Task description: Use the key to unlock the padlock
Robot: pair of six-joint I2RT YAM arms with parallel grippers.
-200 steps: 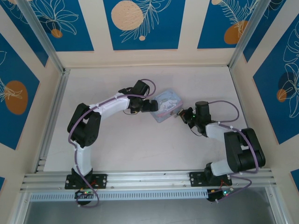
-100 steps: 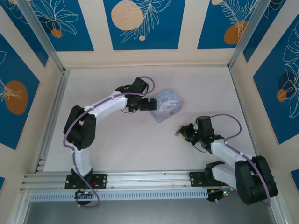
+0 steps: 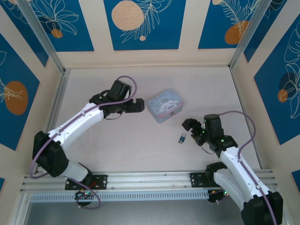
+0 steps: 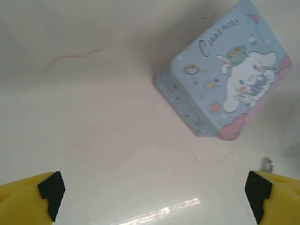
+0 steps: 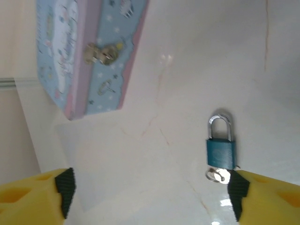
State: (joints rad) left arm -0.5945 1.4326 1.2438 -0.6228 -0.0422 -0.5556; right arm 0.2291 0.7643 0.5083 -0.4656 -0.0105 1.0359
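The padlock [image 5: 220, 153] lies flat on the table, blue body with a silver shackle whose two legs both meet the body. The key [image 5: 218, 176] shows as a small shiny head with a ring at the body's lower end. My right gripper [image 5: 152, 193] is open above the table, with nothing between its fingers. The padlock lies just beyond its right fingertip [image 5: 239, 192]. From above, the padlock [image 3: 181, 138] sits just left of the right gripper [image 3: 189, 130]. My left gripper [image 3: 136, 106] is open, a little left of the tin box and apart from it.
The light blue cartoon tin box [image 3: 165, 106] stands mid-table with its lid down. Its small metal latch [image 5: 101, 54] faces the right gripper. In the left wrist view the box [image 4: 229, 84] lies ahead to the right of the open left gripper [image 4: 152, 197]. Panelled walls enclose the table.
My right gripper drew back from the box toward the near edge and opened, leaving the padlock on the table. The left gripper pulled away leftward from the box.
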